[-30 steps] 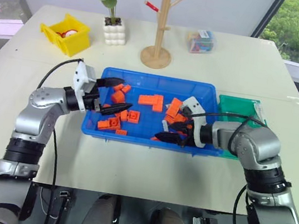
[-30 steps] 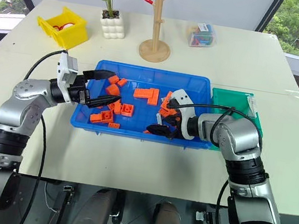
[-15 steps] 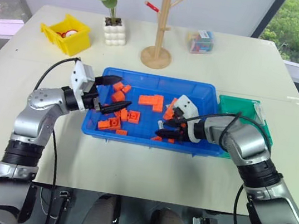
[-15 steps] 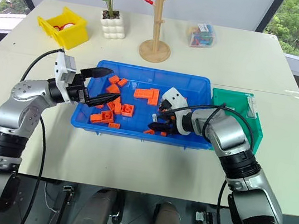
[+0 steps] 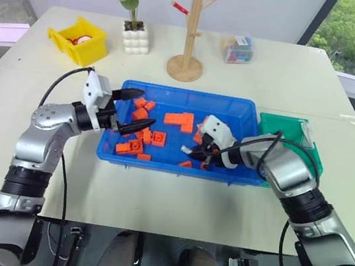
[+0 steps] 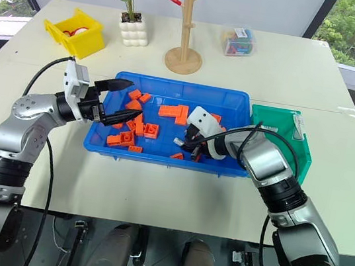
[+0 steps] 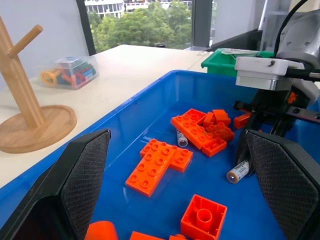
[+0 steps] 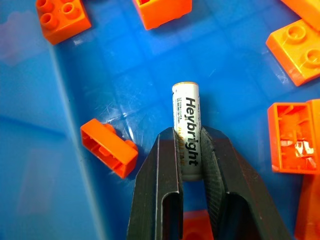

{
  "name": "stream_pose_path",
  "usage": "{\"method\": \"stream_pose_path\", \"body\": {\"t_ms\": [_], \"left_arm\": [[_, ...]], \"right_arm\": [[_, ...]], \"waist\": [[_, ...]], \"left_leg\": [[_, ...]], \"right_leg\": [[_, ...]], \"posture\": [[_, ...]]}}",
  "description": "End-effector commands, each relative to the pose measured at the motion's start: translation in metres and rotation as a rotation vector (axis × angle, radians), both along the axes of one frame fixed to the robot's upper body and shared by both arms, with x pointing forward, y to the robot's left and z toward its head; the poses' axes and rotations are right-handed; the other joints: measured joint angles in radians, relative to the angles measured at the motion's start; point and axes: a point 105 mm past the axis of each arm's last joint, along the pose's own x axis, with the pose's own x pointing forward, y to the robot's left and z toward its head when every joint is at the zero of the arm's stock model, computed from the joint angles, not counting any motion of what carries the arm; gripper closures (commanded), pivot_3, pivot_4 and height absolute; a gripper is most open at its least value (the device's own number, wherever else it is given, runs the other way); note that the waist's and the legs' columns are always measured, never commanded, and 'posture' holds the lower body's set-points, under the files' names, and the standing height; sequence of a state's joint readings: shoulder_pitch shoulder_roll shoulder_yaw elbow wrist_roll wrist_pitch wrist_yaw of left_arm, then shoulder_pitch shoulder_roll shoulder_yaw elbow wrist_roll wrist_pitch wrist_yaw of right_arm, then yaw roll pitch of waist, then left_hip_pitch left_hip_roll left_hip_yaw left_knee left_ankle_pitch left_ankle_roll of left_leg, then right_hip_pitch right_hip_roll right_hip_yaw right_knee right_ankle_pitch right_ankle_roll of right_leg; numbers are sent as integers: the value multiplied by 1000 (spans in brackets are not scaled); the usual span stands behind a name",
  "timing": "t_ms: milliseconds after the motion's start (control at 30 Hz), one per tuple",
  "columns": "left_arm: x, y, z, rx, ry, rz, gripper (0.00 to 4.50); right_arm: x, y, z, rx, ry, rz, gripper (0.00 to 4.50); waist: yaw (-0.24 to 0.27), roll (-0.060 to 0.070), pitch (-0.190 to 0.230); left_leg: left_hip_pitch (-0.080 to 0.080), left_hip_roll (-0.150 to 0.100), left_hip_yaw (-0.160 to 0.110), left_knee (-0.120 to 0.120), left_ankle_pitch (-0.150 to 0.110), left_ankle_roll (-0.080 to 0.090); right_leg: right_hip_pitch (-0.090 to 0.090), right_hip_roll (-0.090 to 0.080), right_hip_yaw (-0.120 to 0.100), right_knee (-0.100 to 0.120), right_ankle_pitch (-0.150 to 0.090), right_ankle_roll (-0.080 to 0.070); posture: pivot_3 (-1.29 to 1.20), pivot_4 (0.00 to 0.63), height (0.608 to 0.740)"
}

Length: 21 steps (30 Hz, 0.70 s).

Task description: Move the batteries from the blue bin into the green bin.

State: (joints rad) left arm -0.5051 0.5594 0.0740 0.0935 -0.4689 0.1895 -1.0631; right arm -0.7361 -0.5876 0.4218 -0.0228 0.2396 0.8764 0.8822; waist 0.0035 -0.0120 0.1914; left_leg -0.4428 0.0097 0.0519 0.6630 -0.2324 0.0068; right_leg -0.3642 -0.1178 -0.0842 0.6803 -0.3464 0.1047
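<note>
Starting on the robot's left, the left gripper [image 5: 133, 108] hangs over the left end of the blue bin [image 5: 169, 96], with its two black fingers spread wide and nothing between them. Orange bricks [image 5: 181, 119] lie loose on the blue floor in the middle. Next comes the right gripper [image 8: 190, 165], down in the right half of the same bin, with its two fingers pinched tight on a battery [image 8: 187, 131]. The battery's long side runs the same way as the fingers, so its far end pokes out past the tips and its near end sits deep between them. Another battery [image 7: 182, 138] lies flat beside the brick pile, close to this same arm. The green bin [image 5: 294, 129] sits just to the right of the blue bin, touching its side. So the right arm is the nearer one, and the battery probably needs to go up and then over the blue wall to the right.
</note>
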Motion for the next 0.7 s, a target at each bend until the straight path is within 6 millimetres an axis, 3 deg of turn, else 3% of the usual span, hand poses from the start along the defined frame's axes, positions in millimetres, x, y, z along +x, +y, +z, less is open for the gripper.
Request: {"method": "stream_pose_path", "body": {"t_ms": [33, 200, 367, 500, 700], "left_arm": [[-8, -6, 16, -13, -48, -60, 0], [-12, -12, 9, -13, -4, -121, 0], [-12, -20, 18, -2, 2, -201, 0], [-14, -29, 20, 40, 12, -284, 0], [-7, -41, 32, 48, -25, -331, 0]], "right_arm": [[12, -1, 27, 23, -82, -23, 4455], [23, -6, 84, 107, -209, -68, 4455], [29, -45, 126, 114, -327, -189, 4455], [26, -89, 134, 64, -363, -310, 4455], [4, -147, 123, 1, -345, -484, 4455]], "waist": [[0, 0, 0], [0, 1, 0], [10, 0, 0], [7, 0, 0], [7, 0, 0]], "left_leg": [[0, 0, 0, 0, 0, 0], [-1, 0, 0, 0, 0, 0], [-1, 0, 0, 0, 0, 0], [-1, -1, 0, 0, 0, 0], [-1, 0, 1, -1, 0, 0]], "right_leg": [[0, 0, 0, 0, 0, 0], [-1, 0, 0, 0, 0, 0], [-1, 0, 0, 0, 0, 0], [0, -1, 0, 0, 0, 0], [-1, 0, 0, 0, 0, 0]], "posture": [[0, 150, 739], [0, 150, 739], [0, 150, 739], [0, 150, 739], [0, 150, 739]]}}
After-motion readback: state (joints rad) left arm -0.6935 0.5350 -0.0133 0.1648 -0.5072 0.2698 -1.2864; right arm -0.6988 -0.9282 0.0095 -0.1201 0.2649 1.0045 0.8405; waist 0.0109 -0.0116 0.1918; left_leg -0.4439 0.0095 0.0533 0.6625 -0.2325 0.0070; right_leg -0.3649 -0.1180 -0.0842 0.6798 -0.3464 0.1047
